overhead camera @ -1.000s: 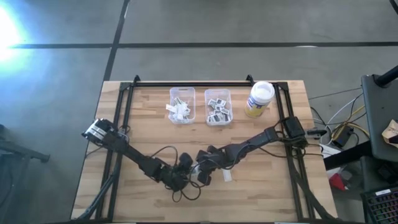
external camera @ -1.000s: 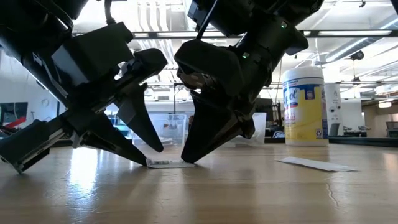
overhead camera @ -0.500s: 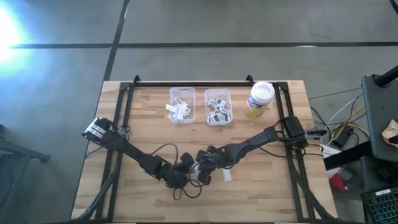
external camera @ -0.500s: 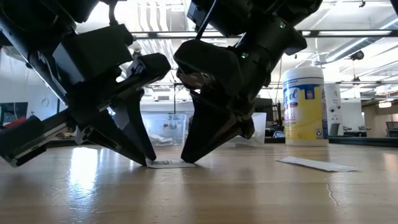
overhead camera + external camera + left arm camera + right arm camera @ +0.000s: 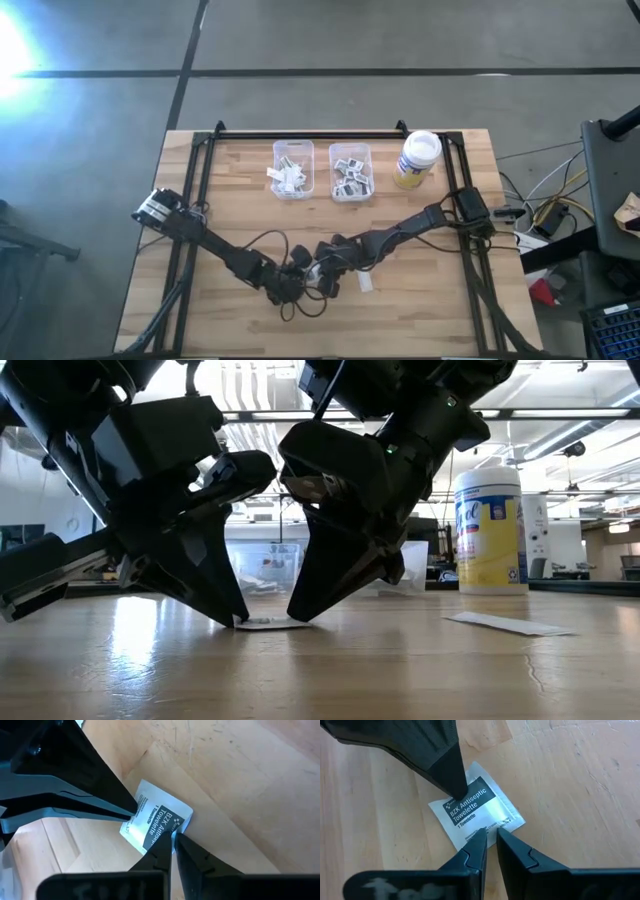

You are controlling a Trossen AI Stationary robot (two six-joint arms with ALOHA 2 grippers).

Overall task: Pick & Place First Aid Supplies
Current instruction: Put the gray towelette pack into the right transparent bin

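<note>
My left pincer [image 5: 172, 840] and right pincer [image 5: 490, 836], both nearly shut, press opposite edges of a towelette packet [image 5: 476, 811] lying flat on the tabletop [image 5: 240, 210], well short of the bins [image 5: 292, 167]. Featherlight, limp and slick, it likely needs an edge pinch.

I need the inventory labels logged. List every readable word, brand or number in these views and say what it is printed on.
"BZK Antiseptic Towelette", then "1 Towelette": on the square white packet lying on the table, between both pincers' tips.
Finer print along that packet's edge: too small to read.
Logo on the yellow wipes canister: partly visible, not clearly readable.
Packets in the two clear bins: print too small to read.
</note>
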